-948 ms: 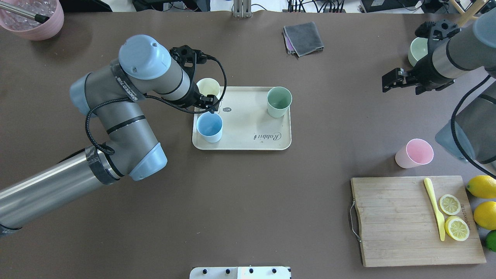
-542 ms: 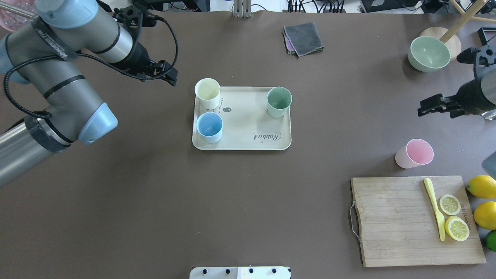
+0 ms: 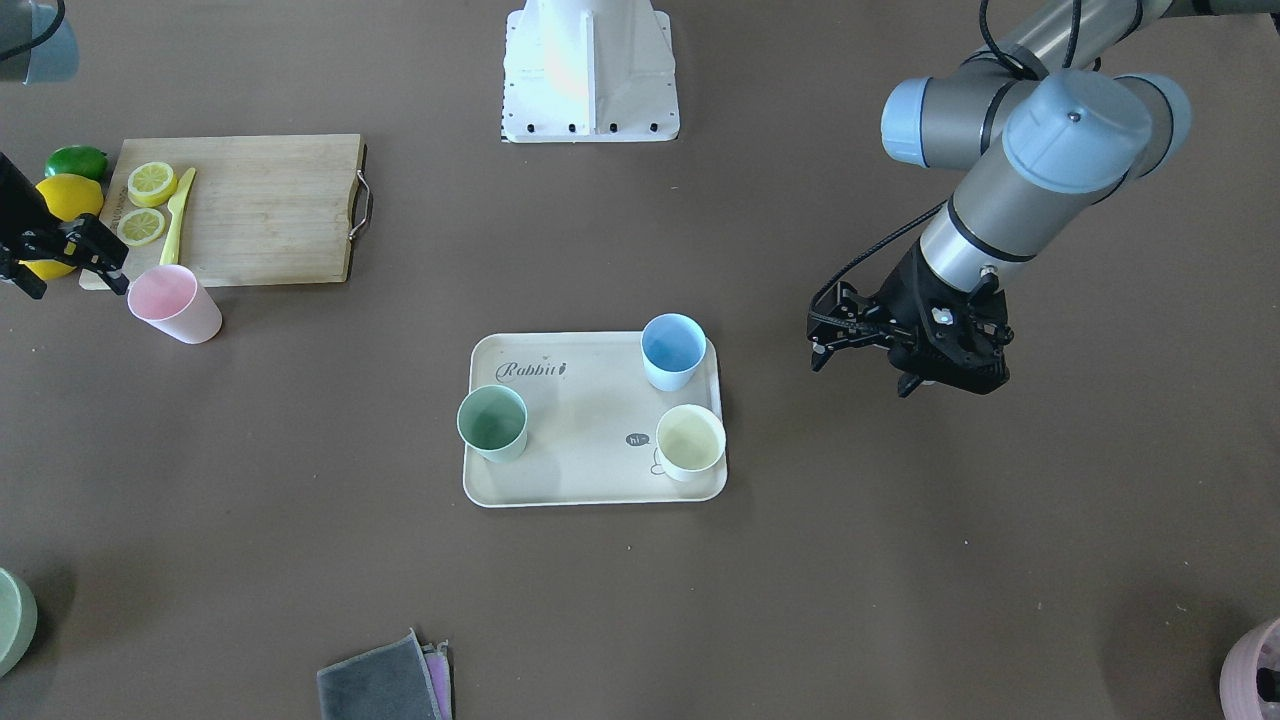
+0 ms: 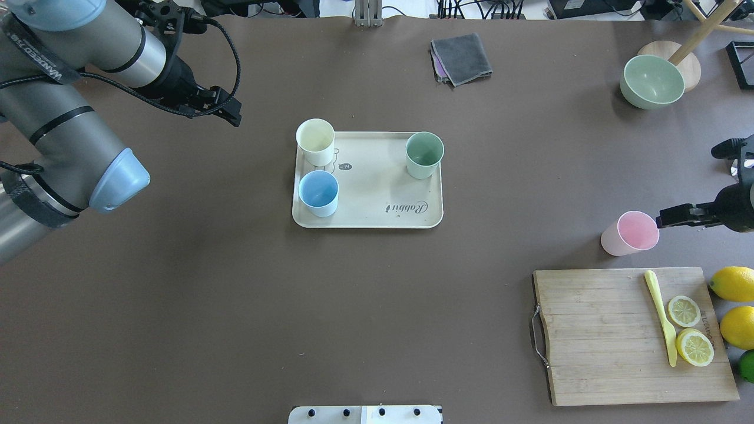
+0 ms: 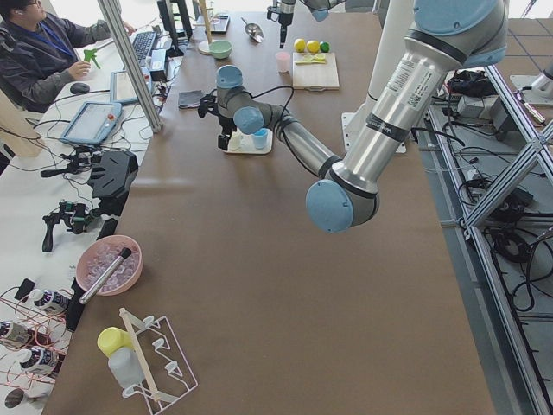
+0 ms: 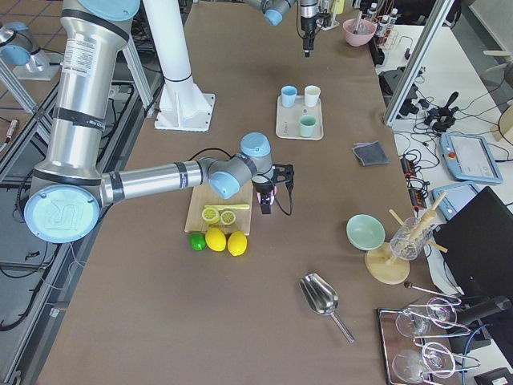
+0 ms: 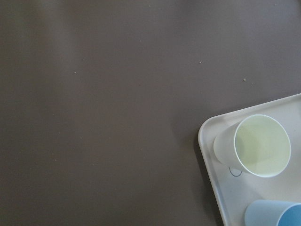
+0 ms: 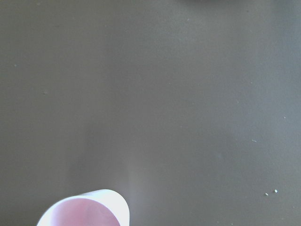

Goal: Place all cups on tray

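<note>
The beige tray [image 4: 377, 194] sits mid-table and holds the cream cup [image 4: 316, 141], the light blue cup [image 4: 318, 192] and the sage green cup [image 4: 424, 154], all upright. The pink cup [image 4: 630, 233] stands on the table just beyond the cutting board. My left gripper [image 4: 231, 112] is open and empty, off the tray's far-left corner; the left wrist view shows the cream cup [image 7: 256, 146] and the tray corner [image 7: 209, 136]. My right gripper [image 4: 665, 222] is open, level with the pink cup's rim and close beside it; the rim shows in the right wrist view [image 8: 84, 209].
A wooden cutting board [image 4: 612, 341] with lemon slices and a yellow knife lies at the near right, whole lemons [image 4: 733, 284] beside it. A green bowl [image 4: 652, 81] is at the far right, a grey cloth [image 4: 461, 58] at the far middle, and a mauve pot [image 3: 1255, 670] at the far left.
My left gripper let go of the cream cup and drew back, off the tray to its far left. My right gripper moved from near the green bowl towards me, to beside the pink cup.
</note>
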